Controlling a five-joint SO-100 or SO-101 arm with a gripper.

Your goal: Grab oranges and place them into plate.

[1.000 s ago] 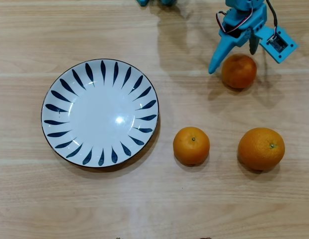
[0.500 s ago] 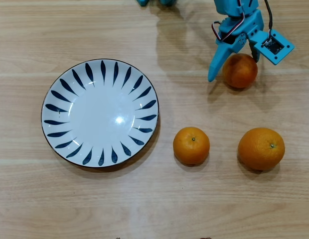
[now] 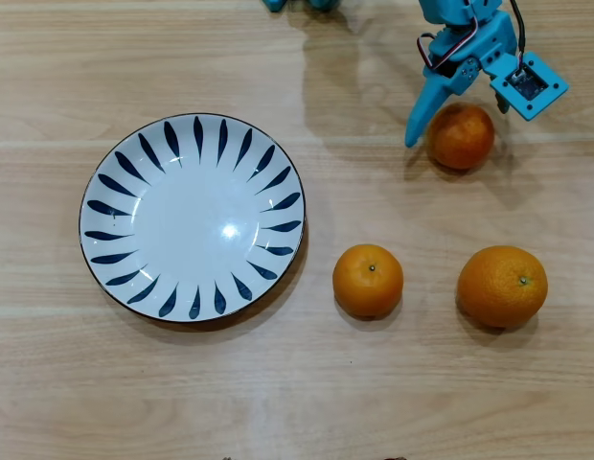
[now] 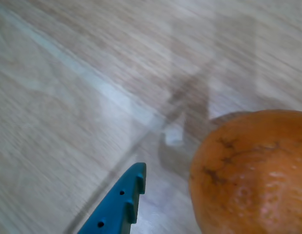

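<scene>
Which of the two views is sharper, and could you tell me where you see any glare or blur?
Overhead view: sharp throughout, with a small bright glare spot near the centre of the plate and soft shadows under the oranges. Wrist view: soft and streaky on the wood grain, the close orange slightly blurred.

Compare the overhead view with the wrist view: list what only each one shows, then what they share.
Only the overhead view shows the plate, empty, at the left, and two oranges lying apart on the table: a smaller one and a larger one to its right. It also shows the gripper with its jaws spread either side of the top orange.

Only the wrist view shows dark crack-like marks on that orange's skin, close up.

Both show the wooden table, this orange, and one blue finger beside it.
</scene>
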